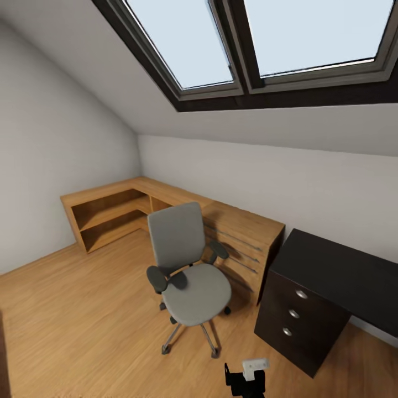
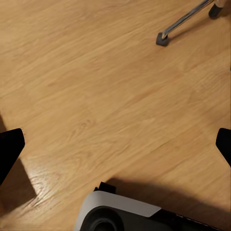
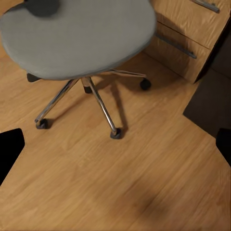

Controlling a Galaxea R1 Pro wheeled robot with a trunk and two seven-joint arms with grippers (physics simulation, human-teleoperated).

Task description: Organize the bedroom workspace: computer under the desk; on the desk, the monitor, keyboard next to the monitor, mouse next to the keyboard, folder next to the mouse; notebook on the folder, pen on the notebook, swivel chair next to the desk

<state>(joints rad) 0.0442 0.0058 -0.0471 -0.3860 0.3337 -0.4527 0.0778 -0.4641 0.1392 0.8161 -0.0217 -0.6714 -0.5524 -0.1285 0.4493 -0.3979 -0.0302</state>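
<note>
The swivel chair (image 1: 188,271) stands on the light wood floor (image 1: 83,320), directly ahead of me and a little to my left, its back toward the light wood cabinet (image 1: 243,226) and its seat facing my way. The seat is bare grey upholstery in both the head view and the right wrist view (image 3: 77,36); I see no folder on it. The desk (image 1: 337,271) lies ahead to my right, its dark drawers (image 1: 293,314) with silver knobs near the chair's right side but apart from it. The stretch of black tabletop in view carries nothing.

In the right wrist view the chair's silver star base sits just beyond the right gripper (image 3: 115,144), with one castor (image 3: 115,134) nearest it. Its jaws stand spread wide, the dark tips at opposite edges of the picture, nothing between them. The left gripper (image 2: 115,144) looks down on bare floor, with one chair leg and castor (image 2: 162,38) well off toward the far side. Its jaws are likewise released and hold nothing. Part of my own base (image 2: 120,214) shows beneath it.

Judgement: the right arm is the nearer to the chair, which lies forward of both jaws. The chair wants shifting rightward toward the desk, so the approach turns on getting to its left side or back. Monitor, keyboard, mouse, notebook and pen remain to be located.
</note>
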